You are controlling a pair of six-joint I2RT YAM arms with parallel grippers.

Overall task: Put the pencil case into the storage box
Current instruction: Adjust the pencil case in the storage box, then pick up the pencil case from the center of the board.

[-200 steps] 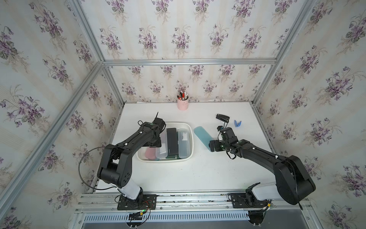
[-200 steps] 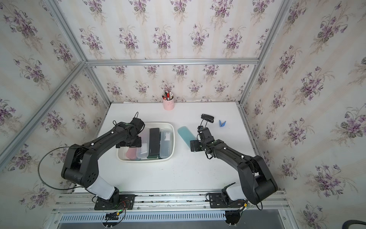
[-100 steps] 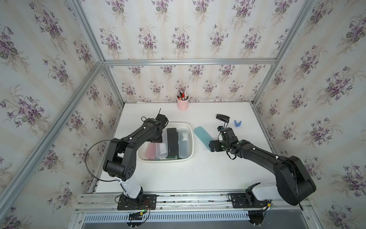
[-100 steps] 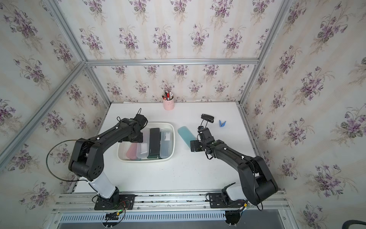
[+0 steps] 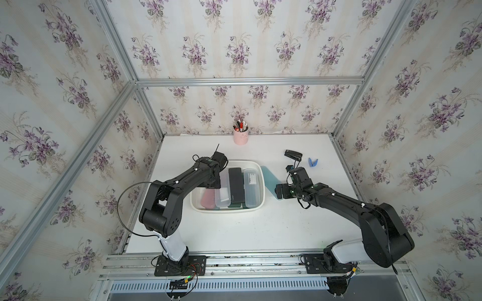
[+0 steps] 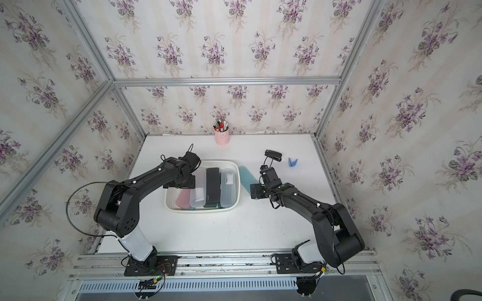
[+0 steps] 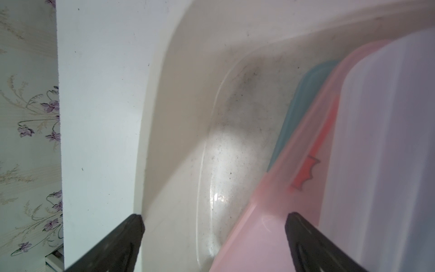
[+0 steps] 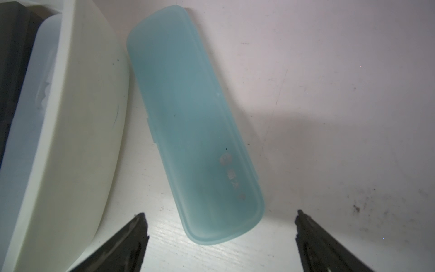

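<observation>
A teal translucent pencil case (image 5: 268, 176) (image 6: 246, 177) (image 8: 193, 122) lies flat on the white table, just right of the storage box (image 5: 227, 210) (image 6: 203, 210) (image 8: 70, 117). My right gripper (image 5: 280, 191) (image 8: 220, 214) hangs open above the case's near end and holds nothing. The white box holds a pink case (image 5: 208, 200) (image 7: 282, 212), a frosted one, a black one (image 5: 236, 186) and a clear labelled one side by side. My left gripper (image 5: 213, 182) (image 7: 213, 216) is open and empty over the box's left side, straddling its wall (image 7: 179, 117) and the pink case's edge.
A pink pen cup (image 5: 240, 137) (image 6: 222, 137) stands at the back wall. A small blue clip (image 5: 313, 162) (image 6: 293, 162) lies at the back right. Papered walls with aluminium posts close the table in on three sides.
My left arm's elbow has swung inward and its gripper has shifted slightly over the box's left side. The right arm and the teal case have not moved.
</observation>
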